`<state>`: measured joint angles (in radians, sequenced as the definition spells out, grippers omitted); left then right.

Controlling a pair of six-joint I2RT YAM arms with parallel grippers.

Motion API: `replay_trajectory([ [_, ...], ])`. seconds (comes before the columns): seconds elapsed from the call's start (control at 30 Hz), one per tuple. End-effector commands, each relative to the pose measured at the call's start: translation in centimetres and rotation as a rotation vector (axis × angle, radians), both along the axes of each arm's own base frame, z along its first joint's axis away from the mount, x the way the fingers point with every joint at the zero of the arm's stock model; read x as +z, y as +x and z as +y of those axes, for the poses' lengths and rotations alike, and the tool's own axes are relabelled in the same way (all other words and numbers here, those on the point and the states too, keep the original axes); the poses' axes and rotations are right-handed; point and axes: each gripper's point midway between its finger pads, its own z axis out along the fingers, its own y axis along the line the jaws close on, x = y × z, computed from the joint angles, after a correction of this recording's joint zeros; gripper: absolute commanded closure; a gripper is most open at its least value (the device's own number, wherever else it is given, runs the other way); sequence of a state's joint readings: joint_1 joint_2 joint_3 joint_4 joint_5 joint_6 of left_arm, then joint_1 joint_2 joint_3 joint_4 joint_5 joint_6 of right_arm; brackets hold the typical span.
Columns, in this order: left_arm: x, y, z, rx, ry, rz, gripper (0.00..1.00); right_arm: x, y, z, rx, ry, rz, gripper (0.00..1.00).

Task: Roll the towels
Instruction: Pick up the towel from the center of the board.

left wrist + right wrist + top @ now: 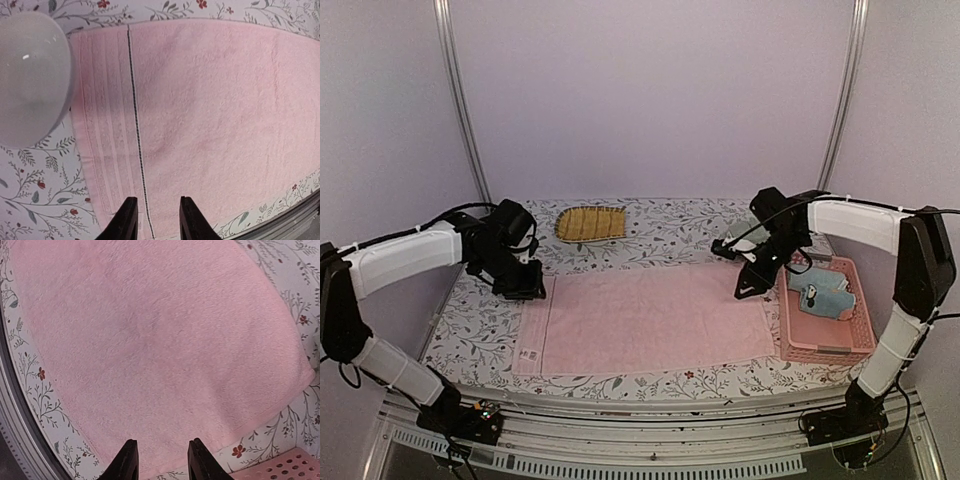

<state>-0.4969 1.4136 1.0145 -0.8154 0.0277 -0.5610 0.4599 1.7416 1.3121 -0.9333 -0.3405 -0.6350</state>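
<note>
From above, the pink towel [650,320] lies flat, its long side running from the left gripper [525,285] to the right gripper [752,285]. By the left wrist, fingers [127,220] stand apart, empty, towel end just below. Right wrist shows the same.

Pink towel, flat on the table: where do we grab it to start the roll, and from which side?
Probably the far long edge of the pink towel: it lies flat with bare tablecloth beside it. Pinch from above with both grippers, whose open jaws hover over it. The right end sits close to the basket, so there is less room.
</note>
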Motion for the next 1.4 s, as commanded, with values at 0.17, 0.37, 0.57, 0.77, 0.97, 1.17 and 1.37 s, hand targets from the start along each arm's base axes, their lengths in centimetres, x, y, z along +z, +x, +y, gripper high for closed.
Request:
replay_trajectory([
  [0.17,0.4,8.3,-1.1,-0.088,0.031,-0.213,0.69,0.6,11.1,-5.6,-0.369,0.040,-0.076,0.67],
  [0.37,-3.4,12.1,-2.3,-0.082,0.062,-0.195,0.68,-0.6,13.5,-5.7,-0.412,0.048,-0.073,0.68],
  [0.57,-6.4,13.0,-0.7,-0.036,0.109,-0.135,0.70,-1.8,13.9,-6.0,-0.424,0.026,-0.065,0.68],
  [0.77,-5.9,12.5,3.2,0.044,0.137,-0.141,0.70,-2.8,14.1,-6.2,-0.426,0.007,-0.062,0.67],
  [0.97,-6.6,12.4,7.5,0.137,0.151,-0.116,0.70,-4.1,14.9,-6.4,-0.440,-0.019,-0.051,0.67],
  [1.17,-6.7,13.3,8.7,0.174,0.138,-0.127,0.68,-4.5,16.0,-6.9,-0.469,-0.042,-0.067,0.67],
  [1.37,-7.6,14.5,8.2,0.172,0.122,-0.115,0.62,-4.8,16.9,-7.1,-0.512,-0.011,-0.038,0.64],
])
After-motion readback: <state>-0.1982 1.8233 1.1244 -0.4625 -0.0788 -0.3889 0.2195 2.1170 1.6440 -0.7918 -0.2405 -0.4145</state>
